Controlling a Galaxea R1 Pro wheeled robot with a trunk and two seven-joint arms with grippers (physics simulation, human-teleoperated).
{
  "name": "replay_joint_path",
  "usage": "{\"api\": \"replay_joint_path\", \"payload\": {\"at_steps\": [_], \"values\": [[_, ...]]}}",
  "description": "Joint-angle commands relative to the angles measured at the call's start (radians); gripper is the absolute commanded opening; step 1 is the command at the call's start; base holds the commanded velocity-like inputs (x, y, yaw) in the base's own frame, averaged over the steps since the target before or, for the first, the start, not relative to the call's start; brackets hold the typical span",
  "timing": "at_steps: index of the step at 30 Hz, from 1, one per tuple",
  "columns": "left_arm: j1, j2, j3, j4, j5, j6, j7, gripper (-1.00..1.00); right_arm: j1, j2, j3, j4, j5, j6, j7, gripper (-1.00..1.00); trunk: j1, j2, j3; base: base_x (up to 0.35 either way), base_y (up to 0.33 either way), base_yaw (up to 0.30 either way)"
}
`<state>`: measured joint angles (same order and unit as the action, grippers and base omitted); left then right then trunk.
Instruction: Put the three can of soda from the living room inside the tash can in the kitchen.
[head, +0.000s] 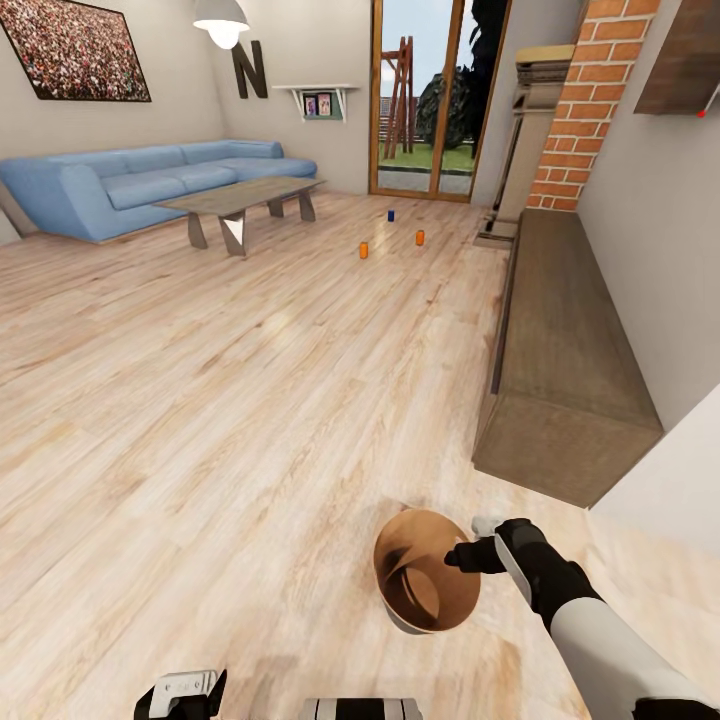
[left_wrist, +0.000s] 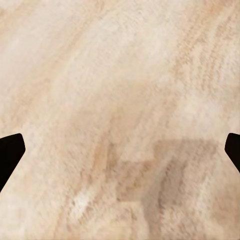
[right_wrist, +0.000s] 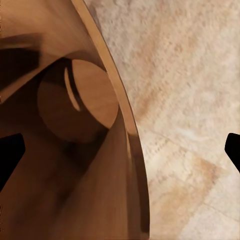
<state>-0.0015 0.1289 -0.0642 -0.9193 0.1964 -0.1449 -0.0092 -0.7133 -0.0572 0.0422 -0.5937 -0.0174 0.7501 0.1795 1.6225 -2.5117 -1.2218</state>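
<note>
**Bin about to be grasped**

The bin stands on the floor with the right gripper open around its rim, one finger inside the wall and one outside, its mouth facing up. The three cans stand on the floor well ahead of that gripper (two orange, one blue). The approach should be made steadily, with the bin kept level. The left gripper hangs spread wide and empty above the floor.

Pale wood planks on the floor. Blue sofa far left. Two orange cans, one dark blue can. Brown-tan bin inside. Red brick chimney far right.
</note>
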Motion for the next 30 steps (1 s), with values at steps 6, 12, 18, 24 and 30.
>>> {"api": "replay_joint_path", "payload": {"at_steps": [6, 12, 18, 24, 30], "values": [[0.0, 0.0, 0.001, -0.001, 0.0, 0.0, 0.0, 1.0, 0.0, 0.0, 0.0, 0.0, 0.0, 0.0, 0.0, 1.0, 0.0, 0.0, 0.0, 0.0, 0.0, 0.0], [0.0, 0.0, 0.001, 0.0, 0.0, -0.001, 0.0, 1.0, 0.0, 0.002, 0.0, 0.0, 0.0, 0.0, -0.001, 1.0, 0.0, 0.0, 0.0, 0.0, 0.0, 0.0], [0.0, 0.0, 0.001, 0.0, 0.0, -0.001, 0.0, 1.0, 0.0, 0.003, 0.0, -0.001, 0.0, 0.0, -0.001, -1.0, 0.0, 0.0, 0.0, 0.0, 0.0, 0.0], [0.0, 0.0, 0.001, 0.0, 0.0, 0.0, 0.0, 1.0, 0.0, 0.005, 0.001, 0.0, 0.001, 0.0, -0.002, -1.0, 0.0, 0.0, 0.0, 0.0, 0.0, 0.0], [0.0, 0.0, 0.001, 0.0, 0.0, 0.0, 0.0, 1.0, 0.0, 0.005, 0.0, 0.0, 0.001, 0.0, -0.002, -1.0, 0.0, 0.0, 0.0, 0.0, 0.0, 0.0]]}}
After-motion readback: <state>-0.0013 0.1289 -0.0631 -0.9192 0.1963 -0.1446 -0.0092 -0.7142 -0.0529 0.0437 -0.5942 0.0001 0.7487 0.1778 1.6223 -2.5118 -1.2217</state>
